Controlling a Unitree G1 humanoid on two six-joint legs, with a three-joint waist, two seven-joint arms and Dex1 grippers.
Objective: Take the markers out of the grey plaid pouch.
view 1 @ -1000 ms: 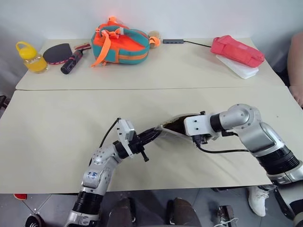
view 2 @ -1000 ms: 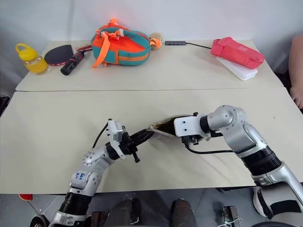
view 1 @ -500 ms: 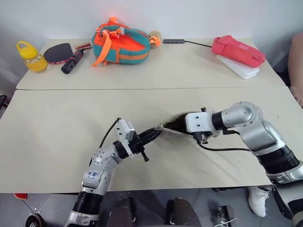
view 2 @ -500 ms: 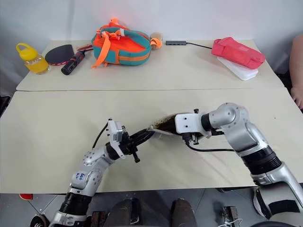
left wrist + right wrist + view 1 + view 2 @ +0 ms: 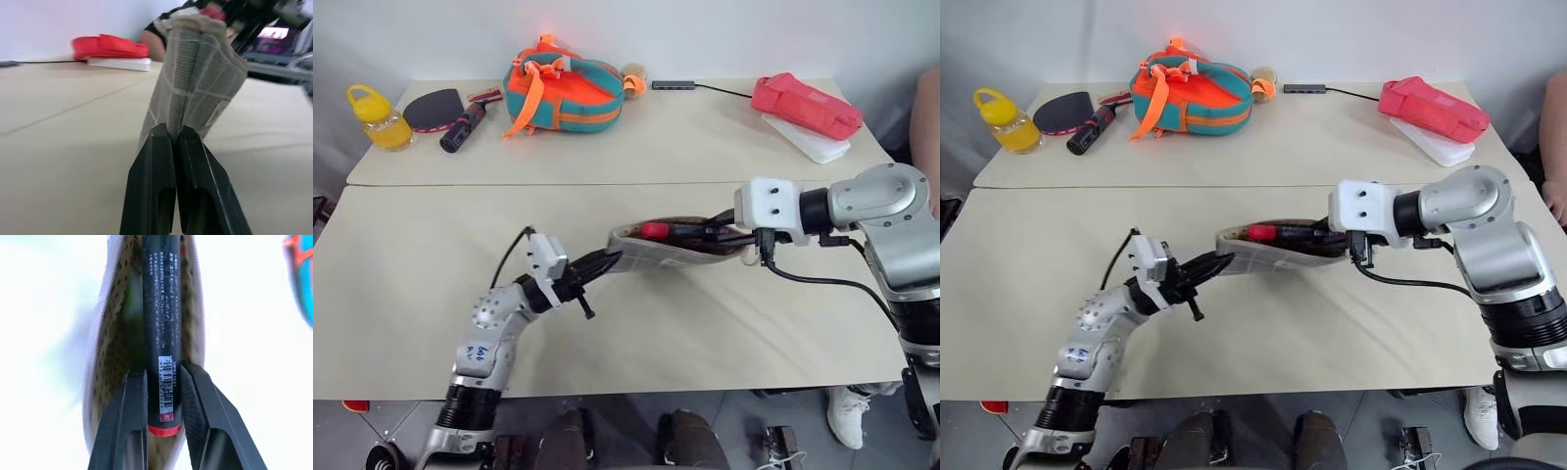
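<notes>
The grey plaid pouch (image 5: 656, 253) hangs lifted off the table between my two grippers, its mouth open upward. My left gripper (image 5: 597, 264) is shut on the pouch's left end, seen close up in the left wrist view (image 5: 176, 133) pinching the fabric (image 5: 195, 78). My right gripper (image 5: 722, 233) is shut on the black marker (image 5: 161, 333) near its tail. The marker's red cap (image 5: 652, 230) points left and lies along the open mouth. A blurred green shape (image 5: 128, 308) shows inside against the tan lining (image 5: 105, 347).
On the far table are an orange-teal bag (image 5: 563, 93), a pink-red pouch (image 5: 803, 105) on a white case (image 5: 813, 145), a yellow bottle (image 5: 377, 117), a paddle (image 5: 433, 108) and a black-and-red cylinder (image 5: 460, 127). A person's arm (image 5: 928, 127) is at the right edge.
My right gripper has risen with the marker, baring its red cap. My left gripper has pulled the pouch's end to the left, stretching and lifting the pouch.
</notes>
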